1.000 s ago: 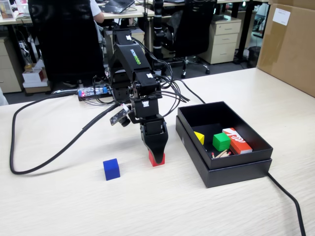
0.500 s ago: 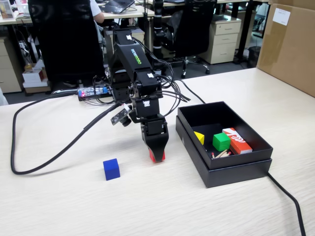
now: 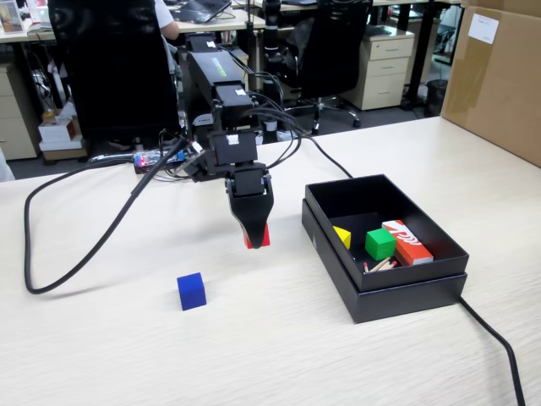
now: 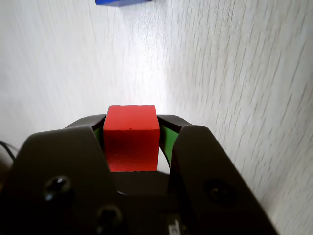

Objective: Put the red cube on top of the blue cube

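The tool [image 3: 255,241] grips the red cube [image 4: 131,138] between its jaws, seemingly clear above the desk [image 3: 279,355]; the blue cube [image 3: 192,291] sits nearer, left.

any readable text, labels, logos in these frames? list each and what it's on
Green lettering on the arm's upper link: too blurred to read.
White marking on the red-orange-and-white box in the black tray: too small to read.
White label on the cardboard box at top right: nothing legible.
Small white stickers on the arm's motors: unreadable.
Red cube, blue cube, wrist view: no text.
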`<state>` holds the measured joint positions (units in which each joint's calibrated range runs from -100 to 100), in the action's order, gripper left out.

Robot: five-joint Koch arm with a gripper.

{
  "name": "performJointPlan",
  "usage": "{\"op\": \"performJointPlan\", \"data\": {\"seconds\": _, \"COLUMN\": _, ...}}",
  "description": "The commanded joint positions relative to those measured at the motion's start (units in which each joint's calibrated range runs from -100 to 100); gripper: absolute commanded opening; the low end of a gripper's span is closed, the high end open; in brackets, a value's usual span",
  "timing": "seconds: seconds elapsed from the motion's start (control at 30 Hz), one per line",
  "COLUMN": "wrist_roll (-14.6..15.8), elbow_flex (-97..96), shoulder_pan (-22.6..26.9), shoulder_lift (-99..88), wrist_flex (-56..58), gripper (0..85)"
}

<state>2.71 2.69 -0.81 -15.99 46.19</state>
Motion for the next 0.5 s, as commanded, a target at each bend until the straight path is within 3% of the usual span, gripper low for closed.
{"op": "performJointPlan", "data": {"seconds": 0.0, "wrist_roll": -1.03, "elbow_flex": 2.47, "shoulder_pan": -1.03, "shoulder_lift": -6.68, "wrist_flex": 0.42, "gripper": 0.9}}
{"op": "performJointPlan", "data": {"seconds": 0.47, "wrist_roll": -4.64, "elbow_flex": 2.29, "shoulder_pan": -6.54, "shoulder_lift": -7.25, "wrist_flex": -3.81, "gripper": 0.9}}
